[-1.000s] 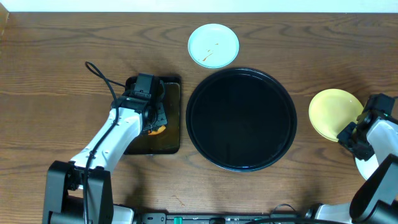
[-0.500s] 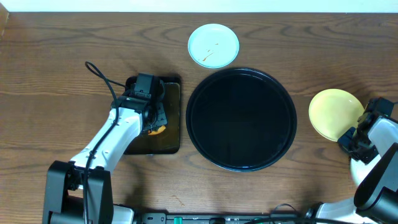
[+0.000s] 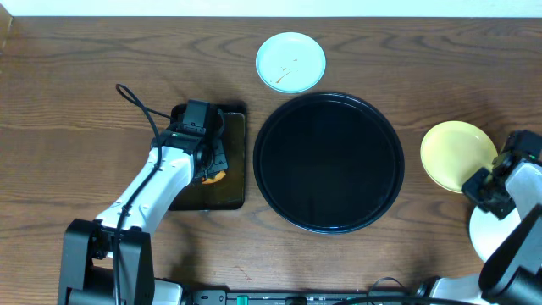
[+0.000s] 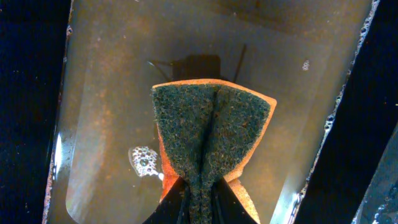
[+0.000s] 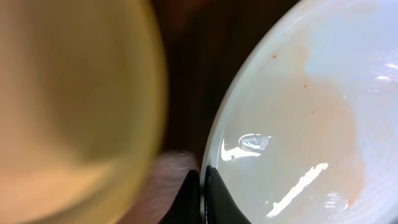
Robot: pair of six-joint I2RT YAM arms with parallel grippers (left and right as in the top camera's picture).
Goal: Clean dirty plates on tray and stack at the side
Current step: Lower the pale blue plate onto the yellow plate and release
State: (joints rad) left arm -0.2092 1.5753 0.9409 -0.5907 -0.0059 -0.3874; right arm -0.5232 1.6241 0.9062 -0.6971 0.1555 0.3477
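Note:
The round black tray lies bare in the middle. One pale plate with an orange smear sits on the table behind it. The yellow plate rests on the table right of the tray, blurred in the right wrist view. Another pale plate with faint orange smears lies at the table's lower right, partly under the right arm. My right gripper is shut on that plate's rim. My left gripper is shut on a folded green-and-orange sponge.
The sponge hangs over a small rectangular black tray holding cloudy, soapy water, left of the round tray. A black cable runs along the left arm and loops above the table.
My right gripper has closed onto the rim of the pale plate at the lower right, which has shifted slightly. The left arm and sponge have not moved.

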